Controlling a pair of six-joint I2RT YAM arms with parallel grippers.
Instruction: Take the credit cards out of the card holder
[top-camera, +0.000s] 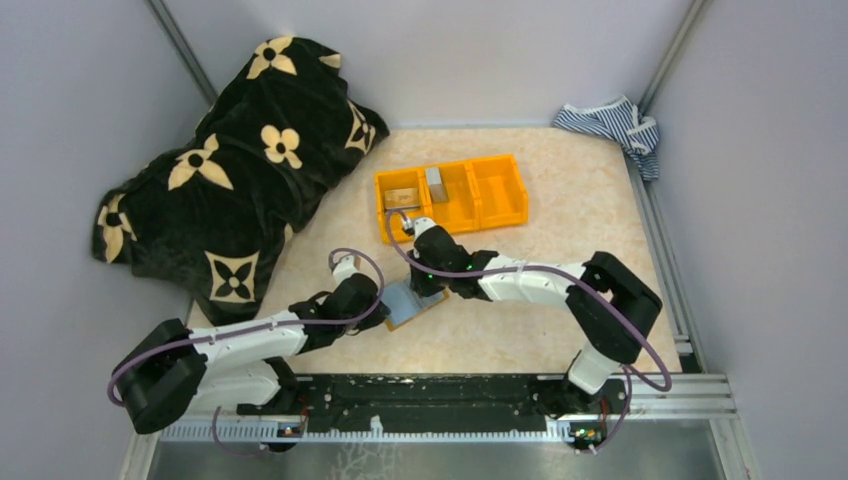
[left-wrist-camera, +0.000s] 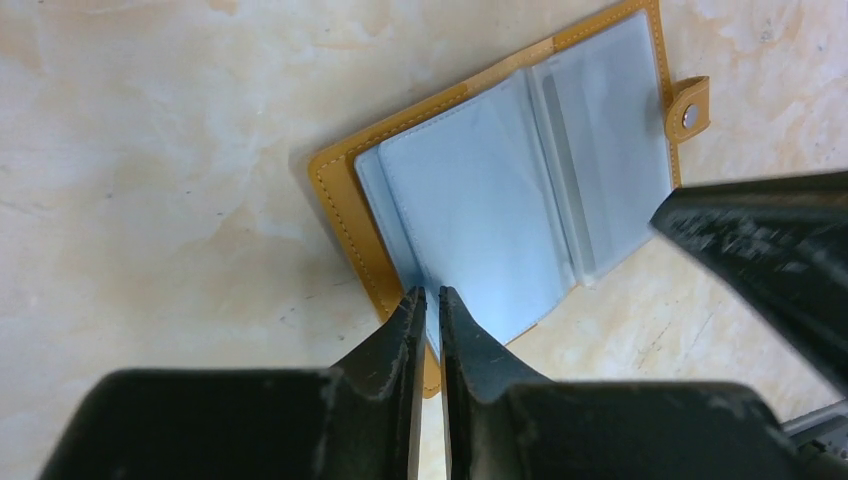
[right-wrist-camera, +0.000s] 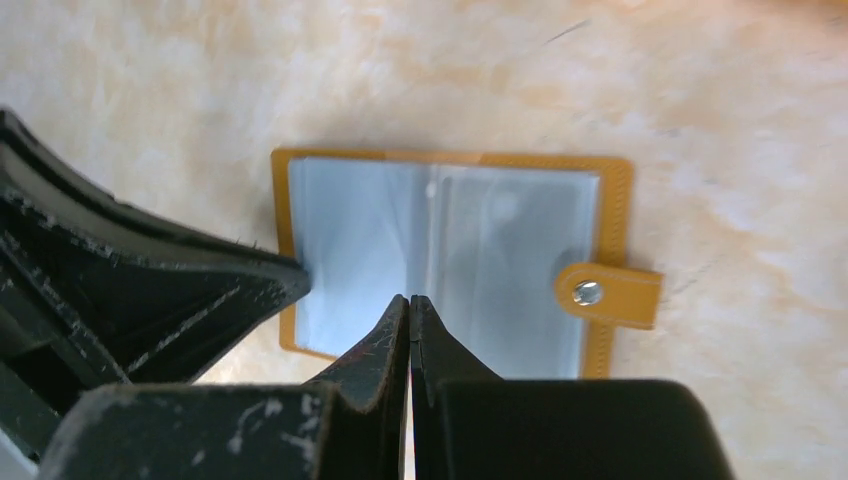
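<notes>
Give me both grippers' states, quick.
Left gripper: fingers closed on the card holder, pinching a clear inner sleeve.
Right gripper: closed, holding nothing, tips over the open card holder.

Both arms meet mid-tabletop (top-camera: 560, 230) over the card holder (top-camera: 413, 310), and we see it lying open, grey-blue inside up. The left gripper (top-camera: 386, 304) is at its left edge, the right gripper (top-camera: 426, 288) at its far edge. Beyond sits an orange bin (top-camera: 497, 190). Far left is a black flowered blanket (top-camera: 230, 150), far right a striped cloth (top-camera: 612, 122).
</notes>
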